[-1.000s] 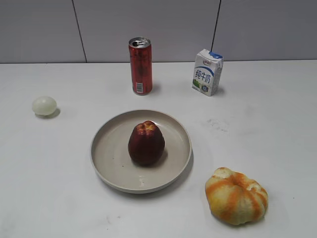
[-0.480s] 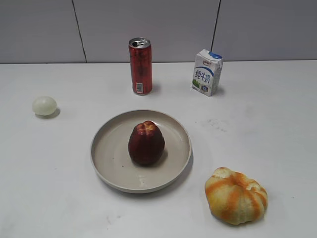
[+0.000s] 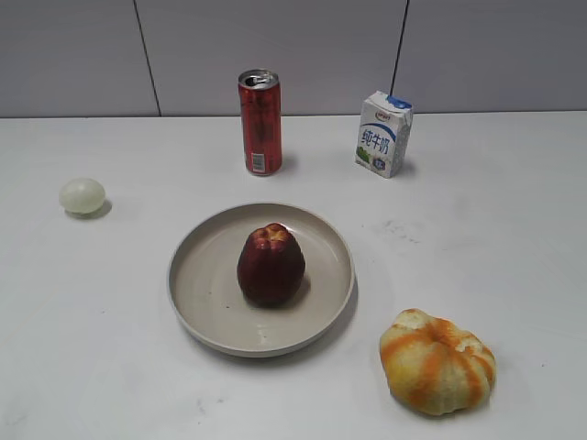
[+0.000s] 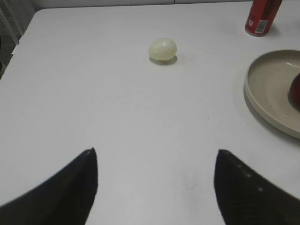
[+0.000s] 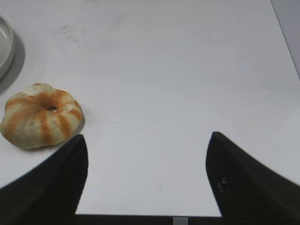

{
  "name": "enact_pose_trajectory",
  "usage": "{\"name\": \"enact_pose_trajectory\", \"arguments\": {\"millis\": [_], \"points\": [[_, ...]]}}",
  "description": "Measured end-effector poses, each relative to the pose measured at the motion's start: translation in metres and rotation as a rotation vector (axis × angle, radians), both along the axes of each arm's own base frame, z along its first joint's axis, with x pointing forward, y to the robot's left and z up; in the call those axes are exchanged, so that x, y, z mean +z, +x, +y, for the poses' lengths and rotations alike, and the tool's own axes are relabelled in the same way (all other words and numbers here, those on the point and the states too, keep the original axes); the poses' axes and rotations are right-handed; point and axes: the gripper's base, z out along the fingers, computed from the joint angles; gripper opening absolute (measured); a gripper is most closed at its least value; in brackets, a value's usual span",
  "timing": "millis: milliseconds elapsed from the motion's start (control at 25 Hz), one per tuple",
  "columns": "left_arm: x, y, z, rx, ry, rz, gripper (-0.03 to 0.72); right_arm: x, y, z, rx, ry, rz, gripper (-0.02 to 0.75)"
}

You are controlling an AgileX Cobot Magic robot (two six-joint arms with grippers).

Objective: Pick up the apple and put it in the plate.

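Maroon tapered apple (image 3: 271, 265) sits unmoved inside beige round plate (image 3: 211, 316); nothing shifted; task looks complete. Both grippers' jaws spread, empty.

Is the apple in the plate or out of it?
In. The apple sits upright near the middle of the plate, the rim all around it.

Exterior slants down, wrists low, sharing plate (image 3: 197, 312) (rim only)

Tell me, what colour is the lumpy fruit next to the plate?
The lumpy fruit has orange and pale yellow stripes; the exterior view shows it best.
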Motion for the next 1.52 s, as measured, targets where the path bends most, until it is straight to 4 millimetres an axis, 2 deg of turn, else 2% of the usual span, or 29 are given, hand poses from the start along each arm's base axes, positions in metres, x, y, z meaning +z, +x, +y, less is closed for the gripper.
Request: {"name": "enact_pose_trajectory", "arguments": {"millis": [280, 1520], "points": [[0.0, 0.0, 0.0, 0.0, 0.0, 0.0, 0.589, 0.0, -0.015, 0.0, 0.0, 0.0, -0.097, 0.592], [0.0, 0.0, 0.0, 0.0, 0.0, 0.0, 0.589, 0.0, -0.015, 0.0, 0.0, -0.001, -0.098, 0.592]]}}
